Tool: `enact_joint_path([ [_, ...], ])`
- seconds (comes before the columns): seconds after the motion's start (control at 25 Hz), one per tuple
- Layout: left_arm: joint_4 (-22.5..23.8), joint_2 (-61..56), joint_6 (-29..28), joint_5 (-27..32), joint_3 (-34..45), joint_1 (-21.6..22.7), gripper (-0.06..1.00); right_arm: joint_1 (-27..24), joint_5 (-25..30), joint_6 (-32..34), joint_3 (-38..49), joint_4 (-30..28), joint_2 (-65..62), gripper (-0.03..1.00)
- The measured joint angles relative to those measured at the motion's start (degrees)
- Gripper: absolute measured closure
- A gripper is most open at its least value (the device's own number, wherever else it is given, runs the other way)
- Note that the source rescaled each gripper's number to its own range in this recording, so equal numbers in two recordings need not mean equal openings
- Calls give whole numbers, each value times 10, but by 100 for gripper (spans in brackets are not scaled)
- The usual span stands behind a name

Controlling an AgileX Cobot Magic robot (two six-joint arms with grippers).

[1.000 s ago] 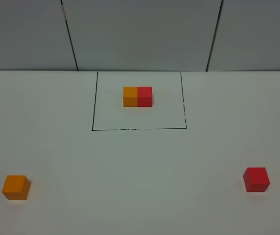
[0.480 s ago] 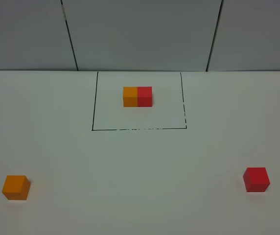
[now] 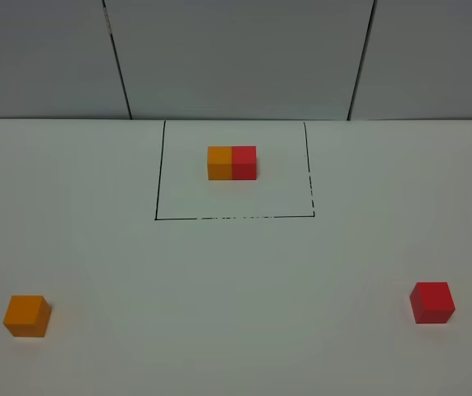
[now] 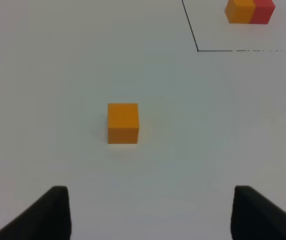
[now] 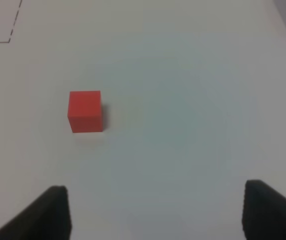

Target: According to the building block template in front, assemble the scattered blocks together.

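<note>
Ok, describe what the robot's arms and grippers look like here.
Little shows. The left gripper has two matte black fingers with angular, blocky tips; the right gripper has the same black fingers. No cables, markings or arm links are visible, and the high view shows no arm at all.

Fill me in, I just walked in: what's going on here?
Nothing is held yet. The left gripper is open and faces the loose orange cube; the right gripper is open and faces the loose red cube. The two cubes lie far apart on the table. The joined orange-red pair sits inside the drawn rectangle at the back.
</note>
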Motion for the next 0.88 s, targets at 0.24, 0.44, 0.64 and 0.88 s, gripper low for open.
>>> enact_joint_path([
  [0.24,0,0,0,0,0,0,46,0,0,0,0,0,0,51],
  [0.44,0,0,0,0,0,0,46,0,0,0,0,0,0,51],
  [0.64,0,0,0,0,0,0,46,0,0,0,0,0,0,51],
  [0.88,0,0,0,0,0,0,46,0,0,0,0,0,0,51],
])
